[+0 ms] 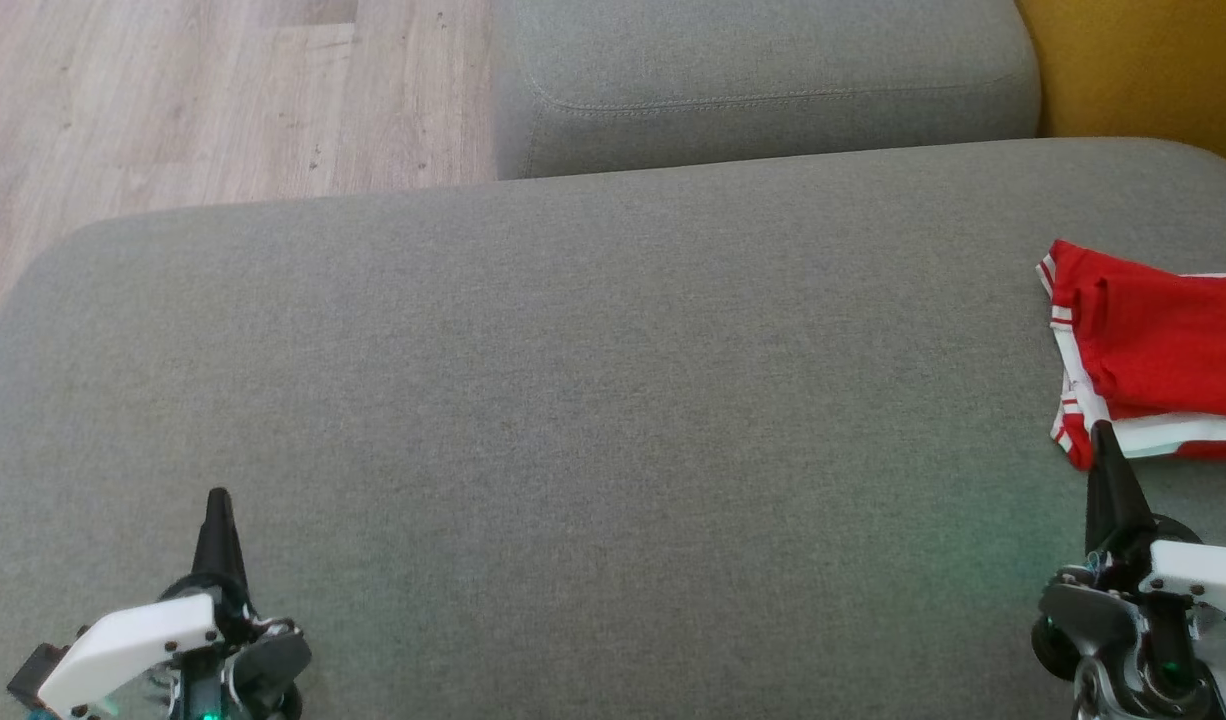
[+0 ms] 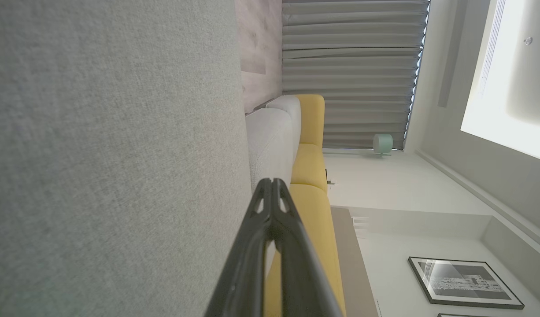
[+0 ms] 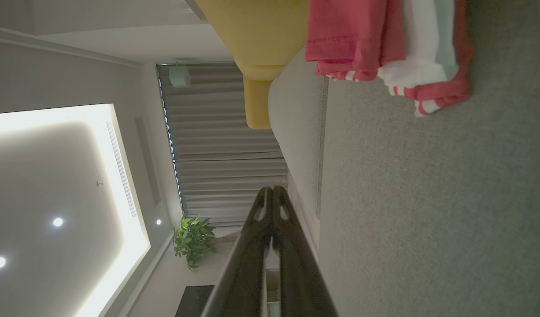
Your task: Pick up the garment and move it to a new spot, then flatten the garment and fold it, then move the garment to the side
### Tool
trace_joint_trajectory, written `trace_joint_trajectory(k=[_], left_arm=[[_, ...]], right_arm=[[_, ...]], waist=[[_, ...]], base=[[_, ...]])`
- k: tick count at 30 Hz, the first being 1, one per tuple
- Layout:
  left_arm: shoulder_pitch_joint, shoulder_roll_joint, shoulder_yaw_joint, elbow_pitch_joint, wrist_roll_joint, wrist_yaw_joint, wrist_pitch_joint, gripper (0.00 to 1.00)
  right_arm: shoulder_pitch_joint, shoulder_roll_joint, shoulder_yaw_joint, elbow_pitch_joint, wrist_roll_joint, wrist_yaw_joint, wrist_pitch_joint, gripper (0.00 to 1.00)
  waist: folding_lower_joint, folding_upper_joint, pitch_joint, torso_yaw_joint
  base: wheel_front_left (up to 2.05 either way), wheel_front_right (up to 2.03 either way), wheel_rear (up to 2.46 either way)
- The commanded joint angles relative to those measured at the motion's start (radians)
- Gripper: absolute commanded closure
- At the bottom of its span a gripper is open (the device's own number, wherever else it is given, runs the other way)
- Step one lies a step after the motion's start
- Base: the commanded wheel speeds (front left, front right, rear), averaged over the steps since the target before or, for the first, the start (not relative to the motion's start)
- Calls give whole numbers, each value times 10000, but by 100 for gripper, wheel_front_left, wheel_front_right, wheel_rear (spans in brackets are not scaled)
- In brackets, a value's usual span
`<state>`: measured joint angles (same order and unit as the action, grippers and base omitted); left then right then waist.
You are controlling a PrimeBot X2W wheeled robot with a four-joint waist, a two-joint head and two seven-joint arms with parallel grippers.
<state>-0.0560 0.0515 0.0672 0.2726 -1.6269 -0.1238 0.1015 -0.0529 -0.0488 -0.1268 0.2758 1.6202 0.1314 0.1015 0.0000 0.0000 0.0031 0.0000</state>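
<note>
The left gripper (image 1: pixel 218 498) is clenched, its two dark fingers pressed together to a single point with nothing between them, and it hovers over the bare grey sofa cushion (image 1: pixel 613 400). In the left wrist view the same shut tips (image 2: pixel 272 181) point along the cushion towards a yellow cushion (image 2: pixel 312 167) and a pleated curtain (image 2: pixel 353 66) beyond. The right gripper (image 1: pixel 1101 432) is likewise clenched on nothing. The garment (image 1: pixel 1153 350), red with white stripes and a white band, lies in a folded heap on the grey cushion just ahead of the right jaws and slightly to their outer side, running out of the head view's right edge. In the right wrist view the garment (image 3: pixel 384 44) sits beyond the closed tips (image 3: pixel 272 188), with grey fabric showing between them, so it is not held. Far ahead of the left jaws lie a second grey cushion (image 1: pixel 763 80) and a wooden floor (image 1: pixel 173 100).
</note>
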Motion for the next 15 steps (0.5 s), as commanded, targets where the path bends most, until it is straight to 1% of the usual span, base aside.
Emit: trace_joint_trajectory(k=[1,15], left_arm=[[-512,53,382,-278,114,-69,50,100],[-514,40,401,-277,130,-69,65,100]], right_arm=[[-543,-72,203,-315,-56,-7,58,100],[-545,-60,186,-314,-70,-7,72,100]], waist=[[0,0,0,0],[0,0,0,0]], base=[[0,0,0],[0,0,0]])
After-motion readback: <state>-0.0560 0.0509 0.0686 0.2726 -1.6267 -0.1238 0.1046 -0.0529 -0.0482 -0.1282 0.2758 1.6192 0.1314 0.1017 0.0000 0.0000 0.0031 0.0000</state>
